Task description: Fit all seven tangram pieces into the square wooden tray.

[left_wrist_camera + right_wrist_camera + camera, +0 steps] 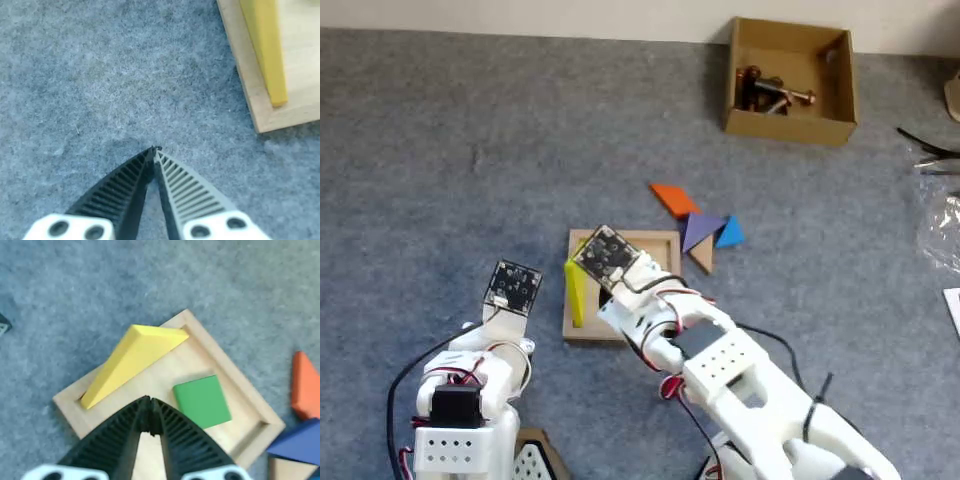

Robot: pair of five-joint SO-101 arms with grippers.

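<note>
The right claw, fingers pressed together and empty, hangs over the wooden tray. Inside it a green square lies flat, and a yellow triangle leans tilted at the tray's 9 o'clock wall (as the high view has it). The left claw, also together, sits over the grey surface at the tray's 9 o'clock. An orange piece, purple piece, blue piece and tan piece cluster at 1 o'clock.

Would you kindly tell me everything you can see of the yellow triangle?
The yellow triangle is a thick, long block, seemingly painted wood, plain and matte. It lies along one side of the tray, apparently tilted, with one long edge propped on the rim rather than flat on the floor. It touches only the tray. The green square lies apart beside it, and the shut right tool hangs over the tray, clear of it.
</note>
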